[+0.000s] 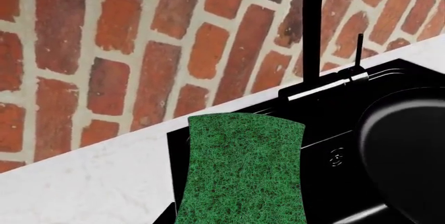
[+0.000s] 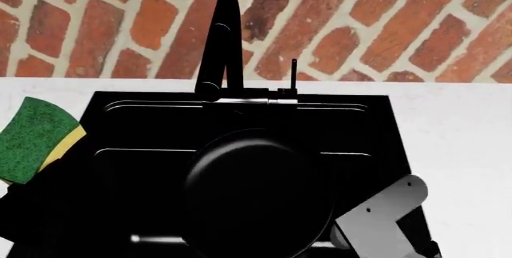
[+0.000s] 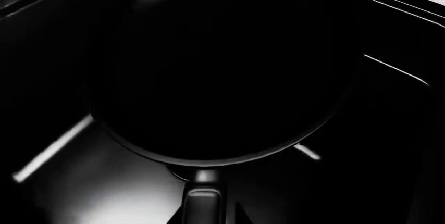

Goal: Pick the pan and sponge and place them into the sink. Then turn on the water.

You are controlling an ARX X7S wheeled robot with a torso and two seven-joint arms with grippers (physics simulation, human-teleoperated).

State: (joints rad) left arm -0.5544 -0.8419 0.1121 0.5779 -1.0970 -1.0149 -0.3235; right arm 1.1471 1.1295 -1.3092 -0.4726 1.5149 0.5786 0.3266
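Note:
The black pan (image 2: 256, 192) hangs over the middle of the black sink (image 2: 144, 126). My right gripper (image 3: 204, 216) is shut on its slim handle (image 3: 204, 203), with a dark finger on each side. The pan's round body (image 3: 215, 67) fills the right wrist view. The green-topped, yellow-bottomed sponge (image 2: 32, 132) is tilted over the sink's left rim. My left gripper (image 1: 240, 220) is shut on the sponge (image 1: 240, 172), and its fingers are mostly hidden. The tall black faucet (image 2: 224, 42) stands at the sink's back. No water is in view.
A thin upright faucet lever (image 2: 294, 75) stands right of the spout. White marble counter (image 2: 456, 138) surrounds the sink, with a brick wall (image 2: 360, 24) close behind. My right arm's grey link (image 2: 384, 210) crosses the sink's front right corner.

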